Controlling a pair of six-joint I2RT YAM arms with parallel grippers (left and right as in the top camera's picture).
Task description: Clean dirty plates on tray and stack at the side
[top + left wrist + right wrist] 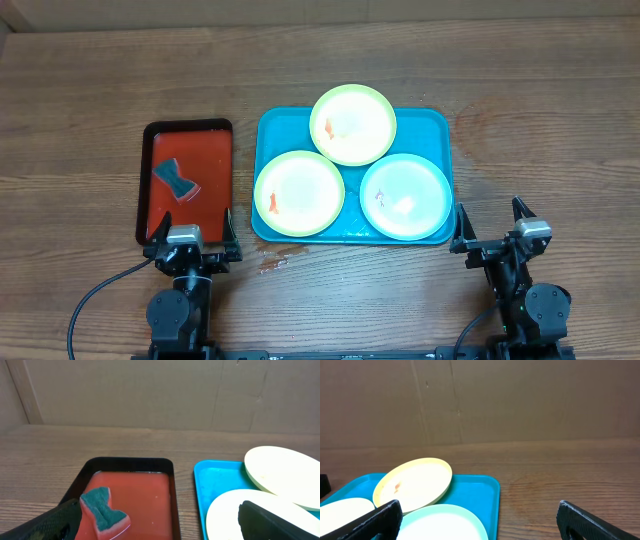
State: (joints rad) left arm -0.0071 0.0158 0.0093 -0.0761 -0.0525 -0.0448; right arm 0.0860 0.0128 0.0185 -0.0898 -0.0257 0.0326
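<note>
table (520,90): wooden, under the tray
tray (275,128): light blue, mid-table
red tray (195,150): just left of the tray
plates: three on the tray, two yellow-green (353,124) (299,193), one mint (405,196)
left gripper (193,226): jaws spread, empty, near the tray's front-left corner
right gripper (490,215): released, empty, beside the tray's front-right corner
sponge (174,181): left of the tray, in the red tray

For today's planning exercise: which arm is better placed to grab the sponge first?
Likely left. The left claw, open, sits at the red tray near the sponge; the right claw lies beyond the blue tray.
</note>
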